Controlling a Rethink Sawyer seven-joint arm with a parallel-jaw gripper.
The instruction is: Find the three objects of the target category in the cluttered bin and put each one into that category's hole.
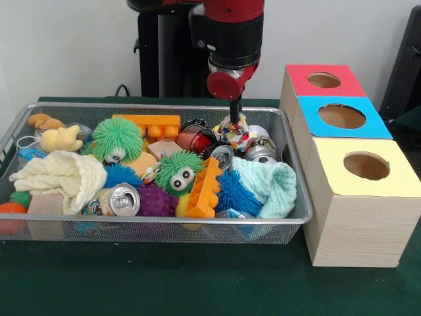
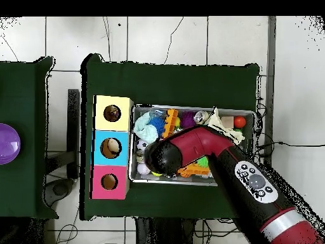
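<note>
Gripper [image 1: 234, 118] tips are buried among the far-right toys of the wire bin [image 1: 289, 224], finger state indeterminate, touching a multicoloured knotted rope toy [image 1: 238, 133] beside silver cans [image 1: 262, 154], near the box [image 1: 358, 197].

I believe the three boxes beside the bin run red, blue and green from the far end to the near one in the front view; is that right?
Not quite: the nearest box has a yellow top, not green. The front view shows red farthest, blue in the middle, then yellow, all beside the bin.
</note>
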